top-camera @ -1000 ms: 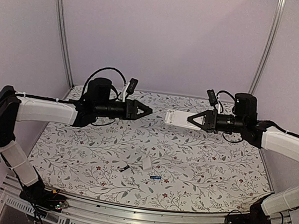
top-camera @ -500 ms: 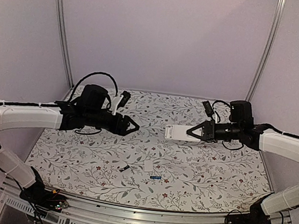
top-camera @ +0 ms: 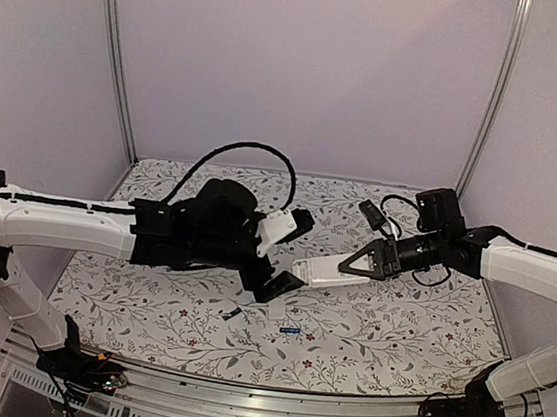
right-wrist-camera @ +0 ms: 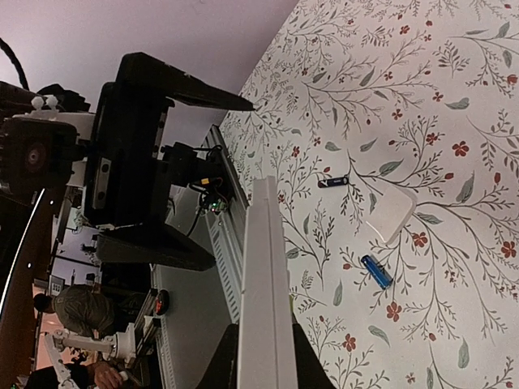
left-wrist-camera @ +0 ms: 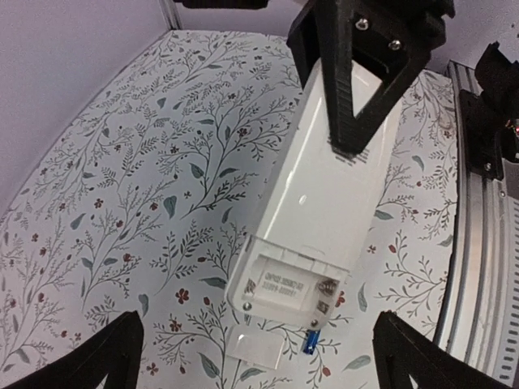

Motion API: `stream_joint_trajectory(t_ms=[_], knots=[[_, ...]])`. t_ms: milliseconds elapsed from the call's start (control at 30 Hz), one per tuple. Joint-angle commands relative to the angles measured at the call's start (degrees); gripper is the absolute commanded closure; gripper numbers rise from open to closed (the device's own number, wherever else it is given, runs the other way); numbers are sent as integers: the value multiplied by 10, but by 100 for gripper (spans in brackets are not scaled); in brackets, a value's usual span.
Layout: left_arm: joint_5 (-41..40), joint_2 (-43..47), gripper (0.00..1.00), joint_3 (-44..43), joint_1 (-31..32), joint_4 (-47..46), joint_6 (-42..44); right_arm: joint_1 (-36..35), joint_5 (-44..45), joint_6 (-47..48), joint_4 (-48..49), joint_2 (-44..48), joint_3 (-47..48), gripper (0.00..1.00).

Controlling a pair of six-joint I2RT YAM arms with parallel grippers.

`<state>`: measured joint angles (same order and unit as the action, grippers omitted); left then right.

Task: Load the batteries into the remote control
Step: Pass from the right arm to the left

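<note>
My right gripper point(top-camera: 371, 261) is shut on the remote control point(top-camera: 324, 268), a long white handset held in the air and tilted down to the left. Its open battery bay point(left-wrist-camera: 293, 288) faces the left wrist camera and has no cells in it. My left gripper point(top-camera: 289, 254) stands wide open just short of the remote's free end, with nothing between its fingers point(left-wrist-camera: 96, 356). On the table below lie the blue battery point(top-camera: 291, 330) point(left-wrist-camera: 310, 340) point(right-wrist-camera: 377, 271) and the blackish battery point(top-camera: 232, 313) point(right-wrist-camera: 334, 182).
A small flat white cover piece point(top-camera: 276, 309) point(left-wrist-camera: 253, 350) point(right-wrist-camera: 391, 212) lies on the flowered tablecloth between the two batteries. A metal rail point(top-camera: 267, 396) runs along the near table edge. Upright frame posts point(top-camera: 115, 49) stand at the back corners.
The left arm swung in to the centre and down, and its jaws opened wide. The right arm tipped the remote down and to the left, towards the left gripper.
</note>
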<state>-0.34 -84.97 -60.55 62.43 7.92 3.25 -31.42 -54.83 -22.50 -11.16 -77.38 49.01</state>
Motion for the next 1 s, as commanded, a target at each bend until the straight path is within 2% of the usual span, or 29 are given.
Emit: stream_joint_trajectory(t_ms=[0, 133, 267, 367, 500, 533, 567, 633, 667, 700, 733, 833, 967], knots=[[-79, -66, 0, -54, 33, 47, 86, -14, -34, 11, -19, -7, 29, 100], [-87, -103, 2, -88, 50, 57, 102, -21, -42, 11, -26, -15, 37, 100], [-89, -123, 12, -105, 60, 63, 108, -24, -45, 15, -34, -24, 42, 100], [-99, -130, 27, -111, 63, 65, 109, -26, -48, 16, -36, -27, 45, 100], [-113, -132, 55, -113, 64, 63, 102, -26, -47, 12, -38, -35, 51, 99], [-118, -131, 61, -113, 63, 59, 96, -26, -45, 11, -37, -35, 52, 96], [-128, -131, 67, -112, 63, 54, 90, -26, -39, 9, -38, -36, 55, 86], [-138, -130, 74, -110, 61, 45, 70, -25, -25, 3, -35, -35, 62, 75], [-145, -130, 77, -106, 60, 35, 54, -25, -18, 2, -32, -33, 64, 65], [-150, -128, 80, -103, 57, 24, 34, -25, -6, -2, -24, -32, 65, 51], [-155, -128, 81, -99, 55, 14, 12, -25, 6, -15, -13, -28, 64, 44], [-183, -126, 83, -97, 47, -9, -64, -24, 32, -53, 62, -17, 46, 33], [-223, -125, 82, -102, 46, -33, -151, -24, 79, -141, 180, -2, 8, 32]])
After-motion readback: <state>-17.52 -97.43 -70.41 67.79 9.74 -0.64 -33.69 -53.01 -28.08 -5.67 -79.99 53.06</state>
